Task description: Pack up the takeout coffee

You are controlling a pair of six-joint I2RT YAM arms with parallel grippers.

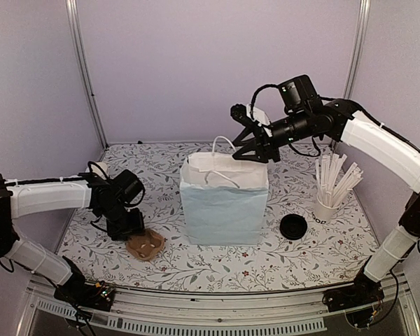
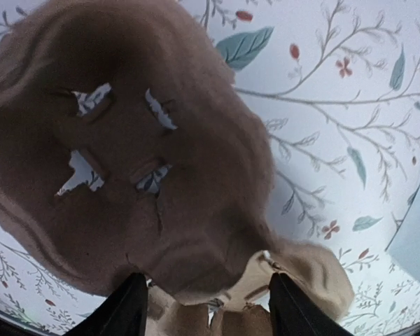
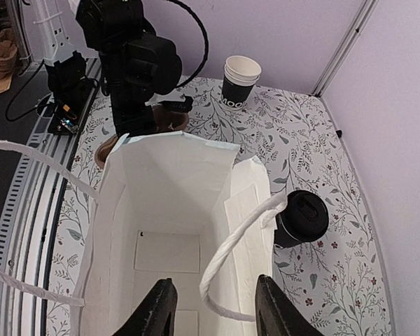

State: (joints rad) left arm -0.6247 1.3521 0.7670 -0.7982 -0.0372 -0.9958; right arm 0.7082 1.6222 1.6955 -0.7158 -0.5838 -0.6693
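Fingers of right tool [image 3: 213, 282] stand moderately apart, gripping nothing, above open mouth of pale-blue paper bag [image 1: 224, 203]; we see white cord handle [image 3: 231, 245] looping beneath gap. Small black paper cup with round black plastic lid [image 3: 302, 218] stands upright on floral surface [image 1: 196, 262], right of that tool and lower, just outside bag wall. Left tool [image 2: 206, 280] straddles brown cardboard cup carrier [image 2: 126, 140]; we cannot tell whether it grips.

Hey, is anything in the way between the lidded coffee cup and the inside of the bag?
Mostly clear. The bag stands open and looks empty, the coffee cup beside it. Only the bag's rope handle hangs across the mouth on the cup's side, under the right gripper.
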